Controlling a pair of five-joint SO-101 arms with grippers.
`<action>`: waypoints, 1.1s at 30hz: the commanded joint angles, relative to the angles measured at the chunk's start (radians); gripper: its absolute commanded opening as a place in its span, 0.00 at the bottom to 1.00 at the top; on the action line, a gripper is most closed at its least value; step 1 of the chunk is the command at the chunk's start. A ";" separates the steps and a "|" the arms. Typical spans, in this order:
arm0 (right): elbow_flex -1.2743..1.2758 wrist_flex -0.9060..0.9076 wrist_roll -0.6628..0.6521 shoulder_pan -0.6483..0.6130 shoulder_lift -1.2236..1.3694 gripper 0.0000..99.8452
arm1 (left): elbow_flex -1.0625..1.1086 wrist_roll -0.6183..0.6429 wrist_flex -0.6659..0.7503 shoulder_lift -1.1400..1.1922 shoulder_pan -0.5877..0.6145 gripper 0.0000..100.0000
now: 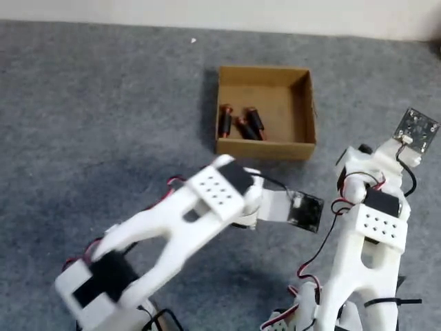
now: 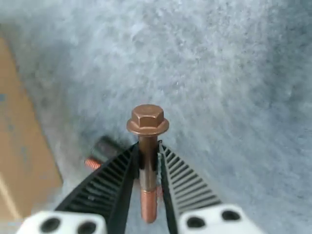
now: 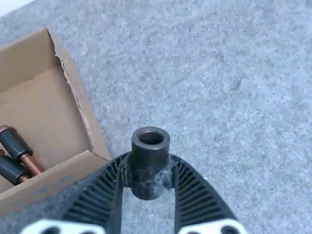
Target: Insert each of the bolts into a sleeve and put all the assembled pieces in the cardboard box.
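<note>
We count one cardboard box (image 1: 265, 148) on the grey bench (image 1: 103, 103), two arms, one free bolt and one free sleeve. Inside the cardboard box lie three assembled pieces (image 1: 241, 125), each a dark sleeve with a copper bolt through it. They are bunched together at one end of the box floor, touching or nearly touching one another. In the right wrist view we can make out two of them (image 3: 13, 146).

The left fingers (image 2: 119, 178) are clamped on the bolt (image 2: 147, 122), one ribbed finger on each side of its shank. The hexagonal head sticks out past the fingertips and the threaded end points back toward the wrist. The bolt is held above the bench, outside the cardboard box and near one of its walls.

The right fingers (image 3: 109, 185) are clamped on the sleeve (image 3: 150, 146), gripping its lower half, with its open bore facing away from the wrist. The sleeve is also outside the cardboard box, just beside a corner.

Close to the box wall, a small dark thing (image 2: 100, 152) with a copper end lies on the bench; it is too blurred for us to say more.
</note>
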State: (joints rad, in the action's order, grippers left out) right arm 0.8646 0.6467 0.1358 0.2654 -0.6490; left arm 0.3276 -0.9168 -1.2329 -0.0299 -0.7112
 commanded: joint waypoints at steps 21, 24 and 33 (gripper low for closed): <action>0.180 0.102 0.011 -0.495 -0.358 0.01 | 0.506 0.901 0.094 -0.946 0.197 0.01; 0.223 0.102 0.008 -0.559 -0.427 0.01 | 0.608 0.982 0.216 -1.018 0.217 0.01; 0.328 0.101 0.005 -0.679 -0.587 0.01 | 0.932 1.060 0.531 -1.251 0.311 0.01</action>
State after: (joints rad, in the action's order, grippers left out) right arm 1.1899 0.7480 0.1358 -0.3744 -1.1815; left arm 1.1884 0.1220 -0.8140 -1.1715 -0.4473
